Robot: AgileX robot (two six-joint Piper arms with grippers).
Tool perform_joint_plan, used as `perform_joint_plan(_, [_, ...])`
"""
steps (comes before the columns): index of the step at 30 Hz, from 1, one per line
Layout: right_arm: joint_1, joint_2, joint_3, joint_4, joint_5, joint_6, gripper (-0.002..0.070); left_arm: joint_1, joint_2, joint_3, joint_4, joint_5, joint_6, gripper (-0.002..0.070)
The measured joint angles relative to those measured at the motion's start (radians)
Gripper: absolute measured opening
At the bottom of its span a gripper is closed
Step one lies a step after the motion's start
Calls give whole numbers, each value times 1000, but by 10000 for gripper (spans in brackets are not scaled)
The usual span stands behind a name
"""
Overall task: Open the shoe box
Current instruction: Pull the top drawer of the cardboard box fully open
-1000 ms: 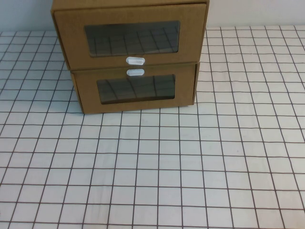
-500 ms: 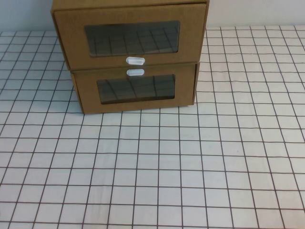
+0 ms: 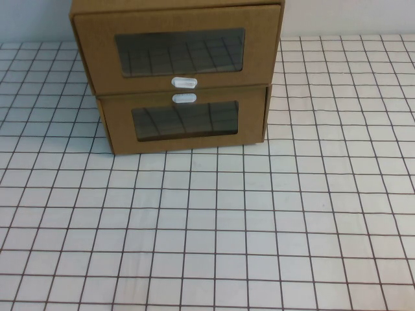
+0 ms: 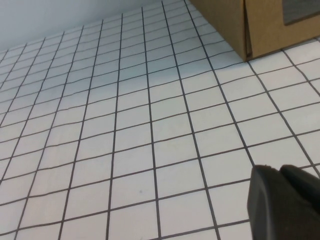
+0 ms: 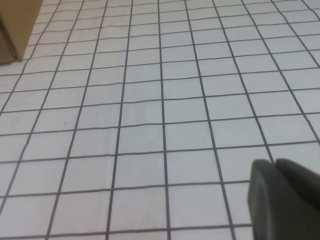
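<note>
Cardboard two-drawer shoe box [image 3: 178,78] standing at the far side of the gridded surface [image 3: 259,227], left of centre, both windowed drawers pushed in, white pulls [image 3: 184,82] one above the other. Left pincer [image 4: 276,172] closed, low over the grid near the box's corner. Right pincer [image 5: 274,166] closed, low over the grid, well apart from the box.

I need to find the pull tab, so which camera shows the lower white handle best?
The high view: the lower white handle shows plainly on the shoe box front. The left wrist view, past the left gripper, and the right wrist view, past the right gripper, each catch only a box corner, no handle.
</note>
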Motion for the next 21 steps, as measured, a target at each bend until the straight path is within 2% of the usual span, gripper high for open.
perform_joint_plan(5, [0,0,0,0,0,0,-13,0,0,0,0,-2,-10,-2])
perform_joint_plan(13, [0,0,0,0,0,0,-14,0,0,2,-30,-77,-142,-2])
perform_joint_plan(21, [0,0,0,0,0,0,-13,0,0,2,-125,-172,-418,-2])
